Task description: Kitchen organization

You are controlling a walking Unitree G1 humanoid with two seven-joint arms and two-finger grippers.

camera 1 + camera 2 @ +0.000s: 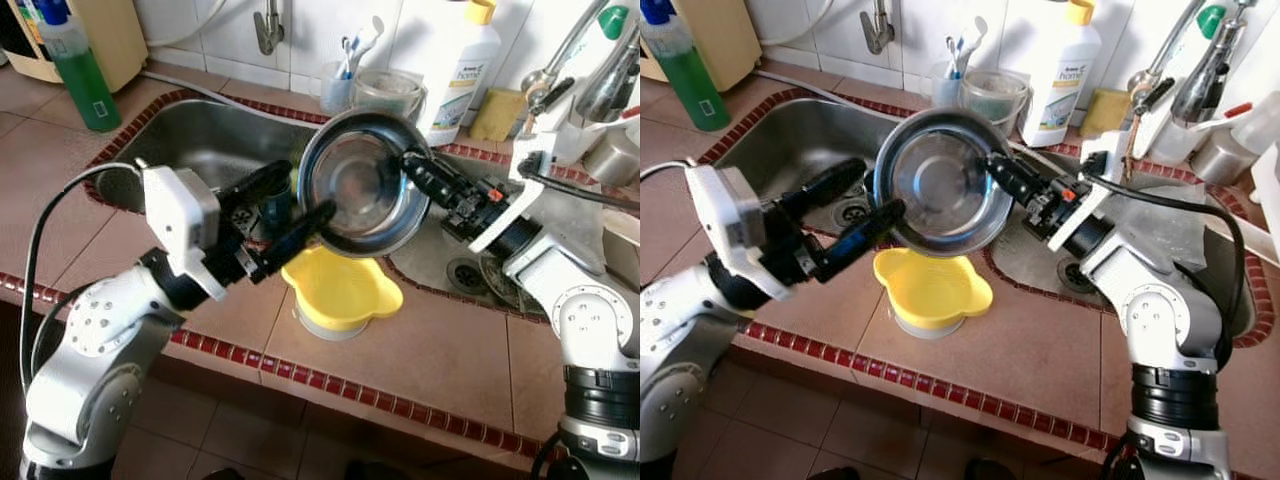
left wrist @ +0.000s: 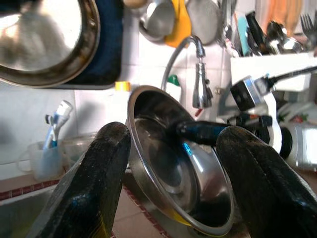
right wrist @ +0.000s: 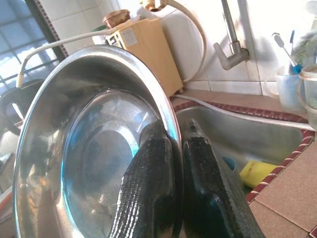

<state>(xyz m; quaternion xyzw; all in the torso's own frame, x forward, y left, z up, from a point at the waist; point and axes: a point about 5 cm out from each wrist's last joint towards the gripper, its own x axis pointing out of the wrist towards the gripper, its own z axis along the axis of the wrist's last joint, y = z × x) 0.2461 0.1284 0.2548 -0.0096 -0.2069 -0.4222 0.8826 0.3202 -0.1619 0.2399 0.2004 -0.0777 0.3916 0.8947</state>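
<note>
The left gripper (image 1: 275, 215) is hovering with its fingers spread wide, and the steel bowl (image 1: 362, 183) is hanging tilted just beyond its tips. The right gripper (image 1: 412, 165) is pinching the bowl's rim, one finger inside and one outside. This looks like a handover in mid-air: next, the left fingers would need to draw back while the right ones keep hold. Below the bowl, a yellow dish (image 1: 339, 291) is sitting on the tiled counter (image 1: 440, 350). Behind the left gripper lies the sink (image 1: 200, 140); beyond the bowl, a white detergent bottle (image 1: 460, 70) is standing against the tiled wall.
</note>
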